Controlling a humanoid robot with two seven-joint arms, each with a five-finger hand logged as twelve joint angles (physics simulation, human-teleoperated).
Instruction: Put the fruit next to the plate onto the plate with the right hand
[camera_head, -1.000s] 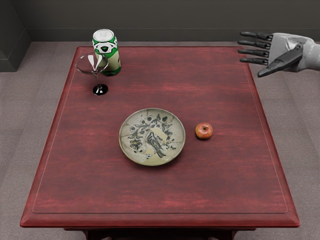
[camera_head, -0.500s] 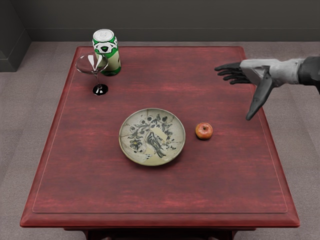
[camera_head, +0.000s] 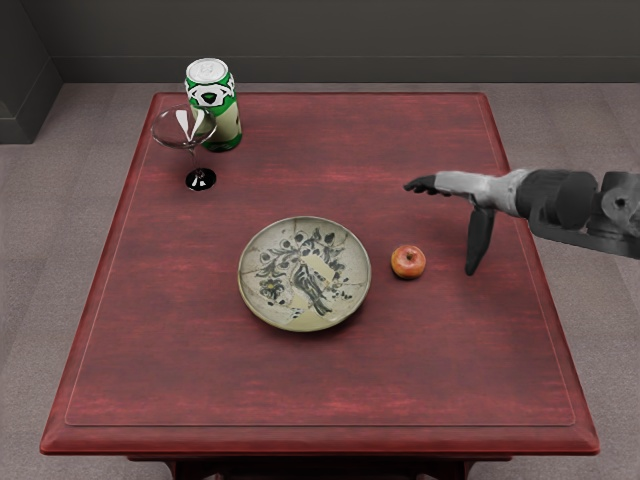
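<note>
In the upper left of the frame a stemmed glass (camera_head: 186, 140) stood upright on the red table (camera_head: 330, 385), just in front of an upright green-and-white can (camera_head: 214, 104); whether the glass held anything could not be made out. At the centre lay the plate (camera_head: 304, 273), its painted pattern fully visible. Just right of it, apart from its rim, the apple (camera_head: 408, 262) sat on the table, round with no clear long axis, its dimpled top facing up. Further right, the right hand (camera_head: 470, 193) hovered spread and holding nothing, fingers stretched toward the left, thumb hanging down beside the apple without touching it; its arm was cut off by the right edge.
</note>
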